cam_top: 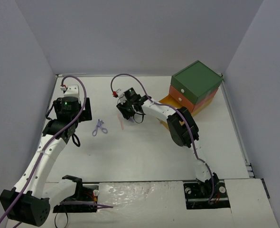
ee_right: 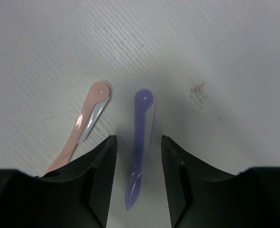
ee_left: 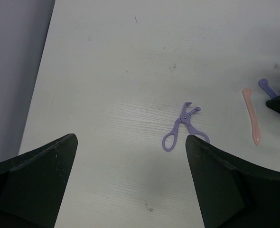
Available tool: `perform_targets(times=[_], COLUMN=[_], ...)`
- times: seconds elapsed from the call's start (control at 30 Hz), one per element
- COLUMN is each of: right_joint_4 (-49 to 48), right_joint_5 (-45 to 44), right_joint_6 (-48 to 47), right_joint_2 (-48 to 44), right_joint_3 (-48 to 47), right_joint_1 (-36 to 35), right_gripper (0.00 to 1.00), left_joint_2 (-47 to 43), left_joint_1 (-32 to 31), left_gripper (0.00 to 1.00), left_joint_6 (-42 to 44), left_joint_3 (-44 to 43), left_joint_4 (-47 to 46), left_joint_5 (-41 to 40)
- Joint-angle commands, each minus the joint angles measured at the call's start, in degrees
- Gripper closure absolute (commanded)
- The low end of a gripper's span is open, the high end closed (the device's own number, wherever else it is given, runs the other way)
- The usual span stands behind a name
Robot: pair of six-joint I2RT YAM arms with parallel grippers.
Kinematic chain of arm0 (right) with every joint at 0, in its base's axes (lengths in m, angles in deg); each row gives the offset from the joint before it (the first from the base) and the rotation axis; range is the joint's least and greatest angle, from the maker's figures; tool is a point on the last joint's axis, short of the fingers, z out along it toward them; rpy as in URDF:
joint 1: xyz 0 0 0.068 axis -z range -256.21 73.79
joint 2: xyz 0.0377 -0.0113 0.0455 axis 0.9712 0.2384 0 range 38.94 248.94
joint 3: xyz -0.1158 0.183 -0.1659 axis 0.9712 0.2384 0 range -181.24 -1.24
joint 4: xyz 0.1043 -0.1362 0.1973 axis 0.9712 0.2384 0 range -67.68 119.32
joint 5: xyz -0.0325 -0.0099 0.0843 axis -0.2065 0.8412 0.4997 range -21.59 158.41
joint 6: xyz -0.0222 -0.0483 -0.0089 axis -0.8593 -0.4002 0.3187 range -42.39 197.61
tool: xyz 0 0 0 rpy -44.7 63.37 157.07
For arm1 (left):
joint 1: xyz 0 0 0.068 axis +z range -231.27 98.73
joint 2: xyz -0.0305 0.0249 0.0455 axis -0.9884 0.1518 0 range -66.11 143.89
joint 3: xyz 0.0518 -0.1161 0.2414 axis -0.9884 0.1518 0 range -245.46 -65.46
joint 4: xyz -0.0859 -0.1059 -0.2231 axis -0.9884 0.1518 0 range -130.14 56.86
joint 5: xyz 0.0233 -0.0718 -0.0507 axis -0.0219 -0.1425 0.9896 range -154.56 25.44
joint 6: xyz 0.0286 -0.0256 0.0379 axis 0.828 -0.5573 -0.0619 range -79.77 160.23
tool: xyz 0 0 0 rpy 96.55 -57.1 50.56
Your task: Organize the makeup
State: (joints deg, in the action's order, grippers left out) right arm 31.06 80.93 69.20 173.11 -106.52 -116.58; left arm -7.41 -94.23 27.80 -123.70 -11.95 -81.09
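A white tabletop [ee_left: 130,57] walled in by grey panels, with two robot arms reaching in from the near edge.

At far left, the left claw [ee_left: 131,140] hangs over bare tabletop with its fingers spread wide and nothing between them. It points towards the far edge, and the lilac scissor-like tool [ee_left: 182,127] lies flat just to its right with the finger loop nearer and the small blades farther. The arm seems to be parked there, off to the left of that tool, not lined up to take it.

Right of the tool, a pink stick [ee_right: 83,123] shaped like a small brow razor lies on the tabletop. Just beside it, not touching, lies a matching lilac stick [ee_right: 140,142].

The right claw [ee_right: 138,138] is low over the lilac stick with one finger on each side. There are gaps on both sides, so it is open and grips nothing. It looks lined up to pinch the narrow handle.

At far right stands a drawer chest [cam_top: 197,83] with a green top, a red-orange middle and a yellow base. A yellow part juts out at its foot, probably an open drawer waiting for the makeup. None of the visible makeup is inside yet.
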Motion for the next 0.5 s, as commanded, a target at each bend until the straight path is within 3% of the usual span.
perform_targets(times=[0.0, 0.23, 0.33, 0.47], right_joint_4=[-2.7, -2.7, -2.7, -2.8], right_joint_5=[-0.1, -2.6, -4.0, -4.3], right_joint_6=[-0.3, 0.1, 0.2, 0.4], right_joint_2=[1.2, 2.2, 0.8, -3.2], right_joint_3=[-3.2, -1.7, 0.1, 1.6], right_joint_1=[-0.6, -0.7, -0.9, -1.0], right_gripper=[0.63, 0.83, 0.98, 1.00], left_joint_2=[0.1, 0.1, 0.1, 0.2], left_joint_1=[0.6, 0.9, 1.0, 1.1], left_gripper=[0.03, 0.03, 0.03, 0.03], left_joint_6=[0.5, 0.5, 0.5, 0.4], left_joint_3=[-1.3, -1.3, -1.3, -1.3], left_joint_4=[-2.6, -2.7, -2.7, -2.7], left_joint_5=[-0.3, -0.3, -0.3, -0.2])
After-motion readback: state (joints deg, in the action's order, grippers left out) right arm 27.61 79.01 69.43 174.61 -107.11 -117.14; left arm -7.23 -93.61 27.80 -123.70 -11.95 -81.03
